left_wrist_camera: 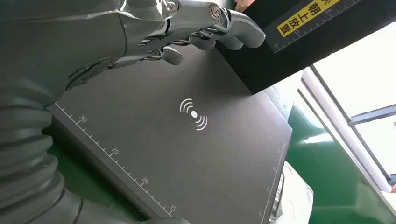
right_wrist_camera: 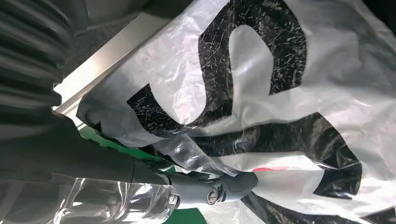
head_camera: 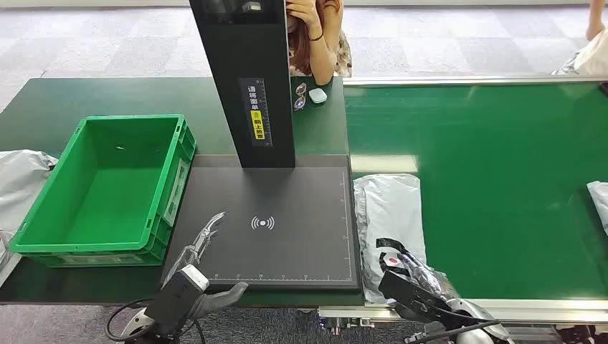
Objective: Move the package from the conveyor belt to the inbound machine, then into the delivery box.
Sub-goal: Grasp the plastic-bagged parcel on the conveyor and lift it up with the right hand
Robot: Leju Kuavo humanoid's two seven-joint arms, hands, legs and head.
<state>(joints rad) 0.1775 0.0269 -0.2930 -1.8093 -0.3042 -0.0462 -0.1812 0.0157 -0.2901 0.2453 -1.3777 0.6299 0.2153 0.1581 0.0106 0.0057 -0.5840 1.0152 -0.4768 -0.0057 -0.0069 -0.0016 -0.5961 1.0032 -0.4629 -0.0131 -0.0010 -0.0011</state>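
Observation:
The package [head_camera: 387, 211], a white-grey plastic mailer with black print, lies on the left edge of the green conveyor belt [head_camera: 495, 172], beside the black inbound machine plate [head_camera: 287, 236]. My right hand [head_camera: 407, 271] is at the package's near end. In the right wrist view a grey finger [right_wrist_camera: 219, 186] presses into the crumpled package [right_wrist_camera: 280, 93], and its film folds over the finger. My left hand [head_camera: 204, 240] hovers open over the plate's near left corner, fingers [left_wrist_camera: 205, 28] stretched above the plate [left_wrist_camera: 187, 154]. The green delivery box [head_camera: 107, 186] stands left of the plate.
The machine's black pillar [head_camera: 247, 79] rises at the back of the plate. A person [head_camera: 315, 36] sits behind it, with glasses and a small white object [head_camera: 317, 94] on the table. Another bag [head_camera: 599, 204] lies at the belt's right edge. A grey bag [head_camera: 21, 179] sits left of the box.

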